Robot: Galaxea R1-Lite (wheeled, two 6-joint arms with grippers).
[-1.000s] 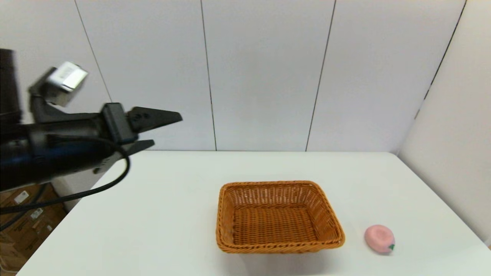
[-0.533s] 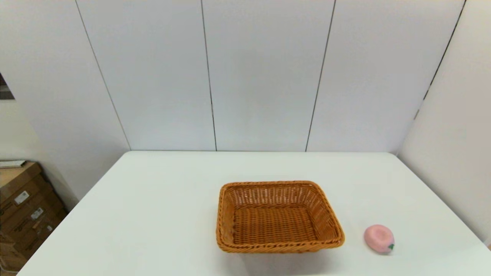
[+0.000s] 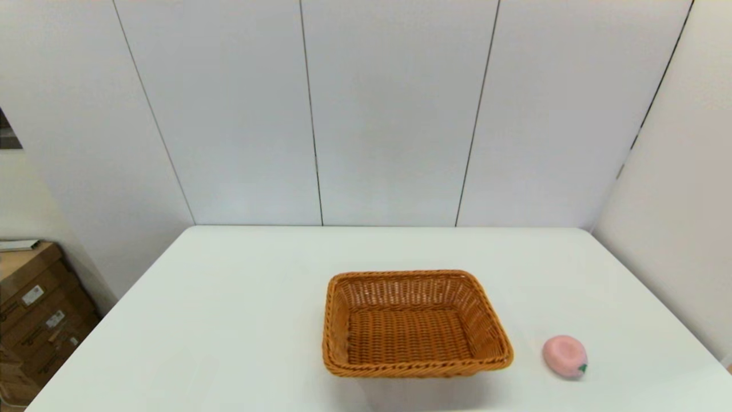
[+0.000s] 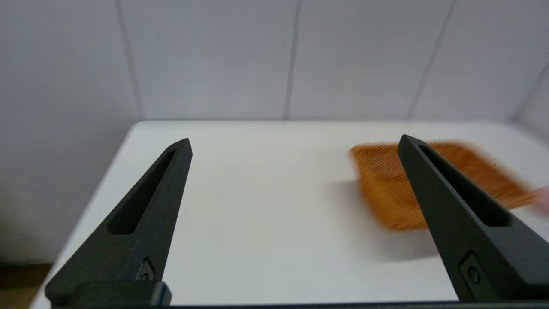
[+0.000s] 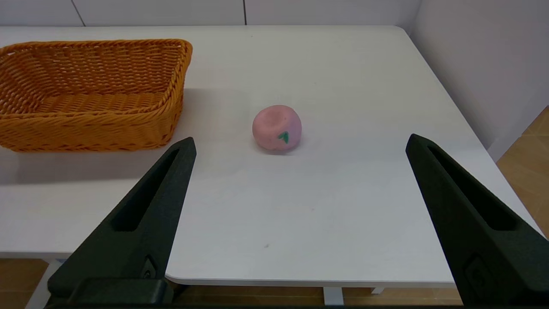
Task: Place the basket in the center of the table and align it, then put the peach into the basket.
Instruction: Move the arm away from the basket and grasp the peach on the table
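The orange-brown wicker basket (image 3: pixel 414 325) rests empty on the white table (image 3: pixel 240 320), a little right of the middle and near the front edge; it also shows in both wrist views (image 4: pixel 386 189) (image 5: pixel 85 92). The pink peach (image 3: pixel 565 356) with its green leaf lies on the table to the basket's right, apart from it, and shows in the right wrist view (image 5: pixel 276 127). My right gripper (image 5: pixel 300 143) is open, held off the table's front edge, with the peach ahead between its fingers. My left gripper (image 4: pixel 294 143) is open and empty near the table's left front. Neither gripper appears in the head view.
Cardboard boxes (image 3: pixel 34 309) stand on the floor left of the table. A white panelled wall (image 3: pixel 389 114) runs behind the table and another closes its right side. Wooden floor (image 5: pixel 527 146) shows past the table's right edge.
The left arm, raised at the left of the head view one second ago, has pulled back out of that view. Basket and peach have not moved.
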